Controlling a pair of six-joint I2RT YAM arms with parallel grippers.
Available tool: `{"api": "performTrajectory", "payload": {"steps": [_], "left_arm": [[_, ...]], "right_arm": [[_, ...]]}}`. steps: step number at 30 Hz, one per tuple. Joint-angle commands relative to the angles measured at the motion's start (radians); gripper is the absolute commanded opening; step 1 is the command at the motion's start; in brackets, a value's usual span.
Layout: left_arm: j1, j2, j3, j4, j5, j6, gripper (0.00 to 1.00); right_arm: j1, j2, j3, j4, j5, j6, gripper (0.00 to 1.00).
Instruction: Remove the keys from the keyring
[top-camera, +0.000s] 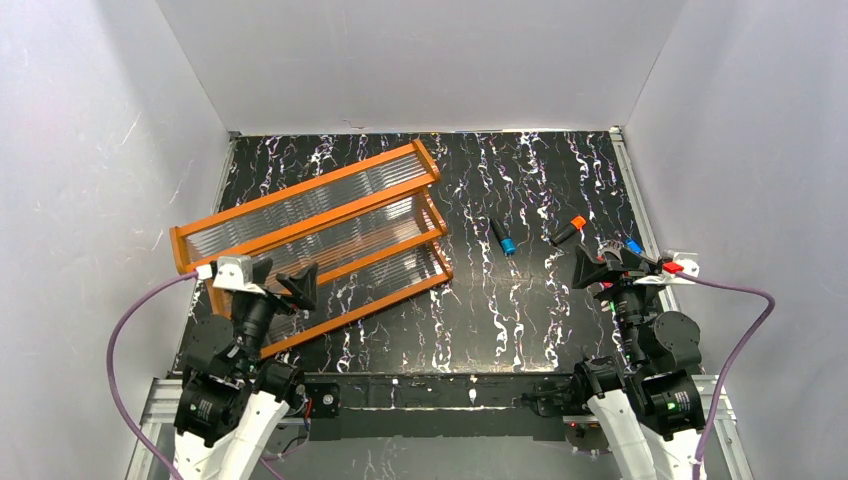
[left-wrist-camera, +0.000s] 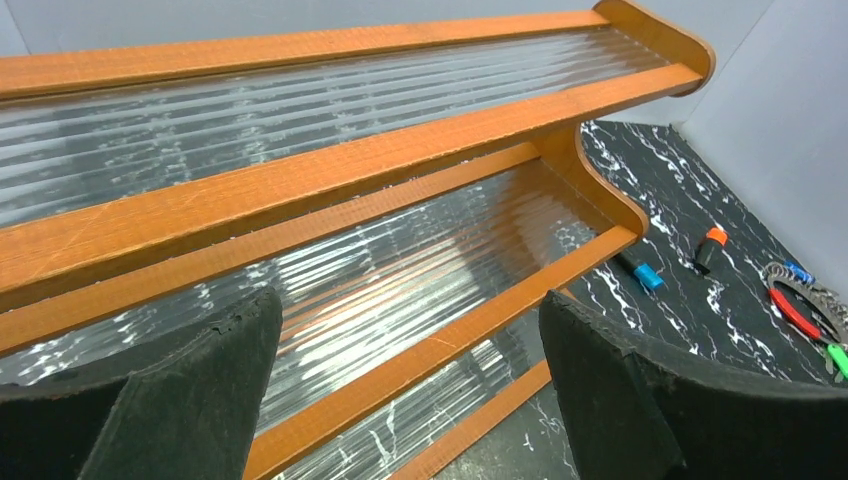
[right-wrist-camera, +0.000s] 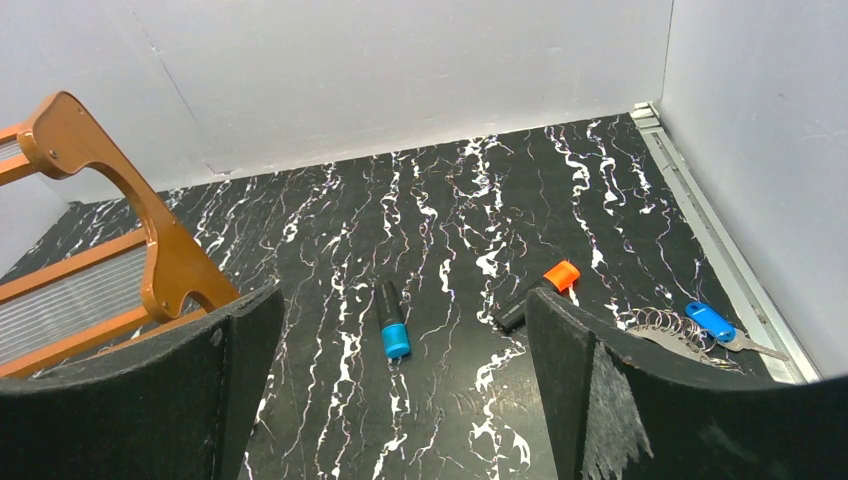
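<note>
Both the left hand (left-wrist-camera: 410, 335) and the right hand (right-wrist-camera: 400, 320) gape released; keys (right-wrist-camera: 712, 321) lie against the keyring (right-wrist-camera: 662, 324).

The table (top-camera: 480, 310) is black with white marbled veins. On its left half sits an orange-framed rack (top-camera: 310, 225) with ribbed clear shelves, set at a slant to the edges. Right of it, well apart, lie two black cylinders: a blue-tipped cylinder (top-camera: 503, 239) and, near it, an orange-tipped cylinder (top-camera: 566, 232). Further right, close to the table's right edge, lies the keyring (right-wrist-camera: 662, 324) with the keys (right-wrist-camera: 710, 320) touching it; blue, red and green heads show.
</note>
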Motion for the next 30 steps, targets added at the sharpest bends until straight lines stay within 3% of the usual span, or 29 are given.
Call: {"api": "performTrajectory", "payload": {"steps": [1, 8, 22, 27, 30], "left_arm": [[-0.005, 0.072, 0.004, 0.003, 0.091, 0.001, 0.98], [-0.006, 0.210, 0.037, 0.009, 0.251, -0.041, 0.98], [-0.035, 0.624, 0.209, -0.052, 0.599, 0.019, 0.98], [-0.119, 0.751, 0.242, -0.064, 0.617, 0.022, 0.98], [-0.267, 0.816, 0.247, -0.063, 0.542, 0.006, 0.98]], "right_arm": [[-0.004, 0.011, 0.011, 0.022, 0.006, -0.009, 0.99], [-0.004, 0.038, 0.011, 0.018, 0.009, -0.007, 0.99], [-0.004, 0.104, 0.016, 0.007, 0.006, -0.006, 0.99], [-0.003, 0.111, 0.014, 0.007, 0.009, -0.006, 0.99], [-0.003, 0.111, 0.015, 0.008, 0.013, -0.008, 0.99]]}}
